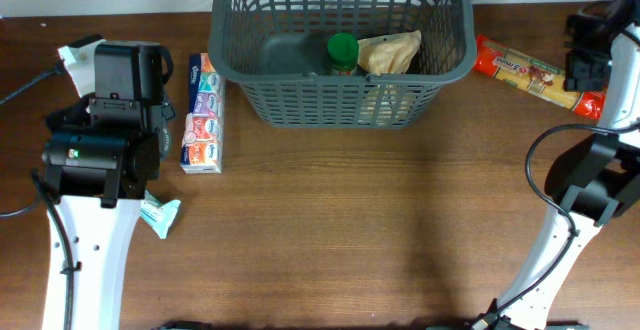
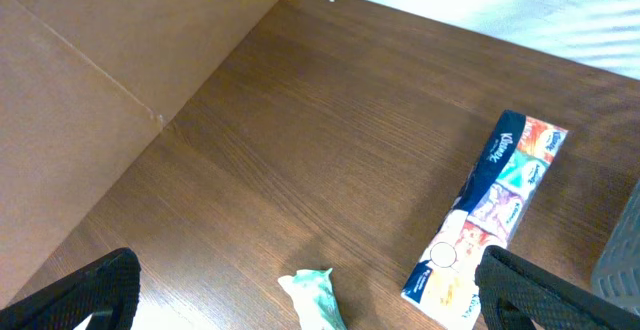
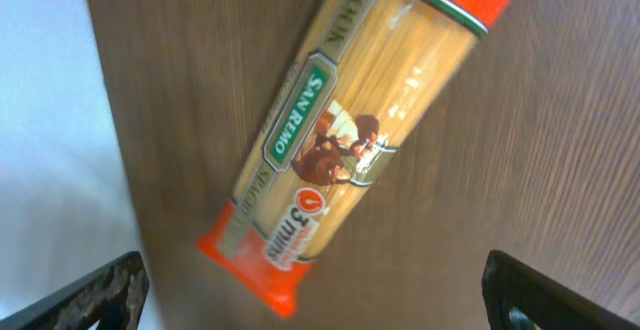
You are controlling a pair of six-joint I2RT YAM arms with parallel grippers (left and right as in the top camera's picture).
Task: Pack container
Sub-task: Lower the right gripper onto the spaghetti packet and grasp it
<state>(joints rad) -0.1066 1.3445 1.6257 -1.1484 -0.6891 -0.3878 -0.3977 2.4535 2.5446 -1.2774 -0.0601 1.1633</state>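
Note:
The dark grey container stands at the back middle of the table. Inside it are a green-capped jar and a tan bag. A tissue pack lies left of the container; it also shows in the left wrist view. A small teal wrapped item lies near the left arm, and shows in the left wrist view. A red spaghetti packet lies at the back right and fills the right wrist view. My left gripper is open above the teal item. My right gripper is open above the spaghetti packet.
The table's back edge meets a white cloth just behind the container and the spaghetti. Cables trail from both arms at the left and right sides.

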